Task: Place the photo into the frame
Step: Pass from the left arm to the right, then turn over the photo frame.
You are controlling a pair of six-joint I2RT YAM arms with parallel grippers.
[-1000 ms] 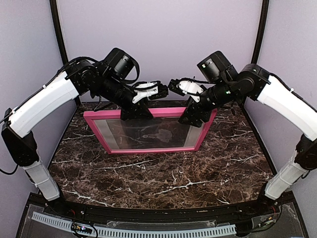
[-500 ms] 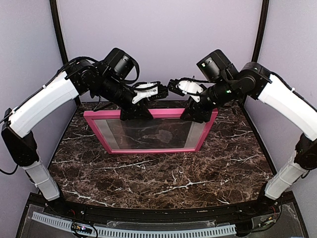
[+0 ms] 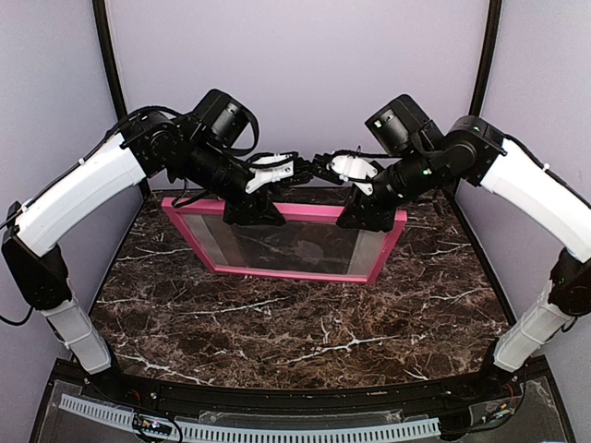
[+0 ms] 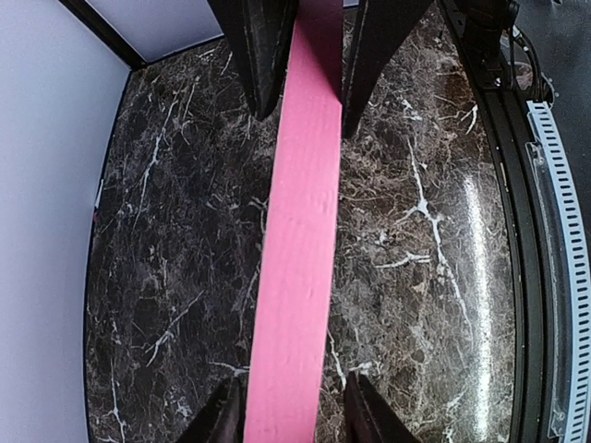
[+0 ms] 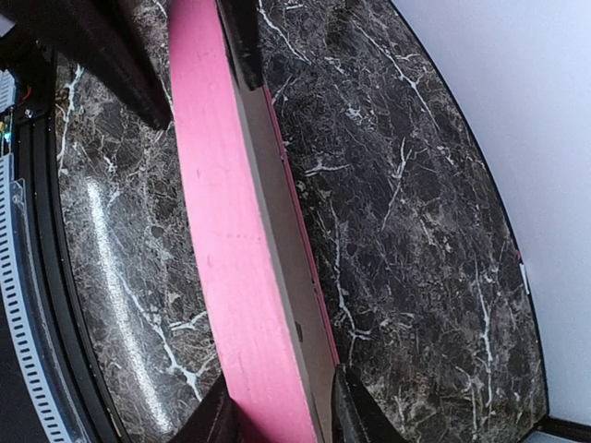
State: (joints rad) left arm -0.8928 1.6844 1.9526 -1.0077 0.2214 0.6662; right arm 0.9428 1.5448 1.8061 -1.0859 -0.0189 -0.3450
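Note:
The pink frame (image 3: 295, 275) stands tilted at the back of the marble table (image 3: 305, 346), held up by its top rail. My left gripper (image 3: 254, 214) straddles that rail (image 4: 295, 231) just left of its middle, and a gap shows beside one finger (image 4: 369, 420). Near the right end my right gripper (image 3: 363, 218) is shut on the rail (image 5: 222, 231), both fingers pressed against it. The frame's inside looks dark with a pale strip at each side. Whether that is the photo I cannot tell.
Lilac walls (image 3: 295, 74) close the back and both sides, close behind the frame. A black rail (image 3: 295, 399) runs along the near edge. In each wrist view the other gripper's dark fingers (image 4: 268, 55) (image 5: 111, 65) show further along the rail.
The right gripper has closed onto the top rail and the left one has loosened. The frame has turned a little, its left end moving back and its right side coming forward.

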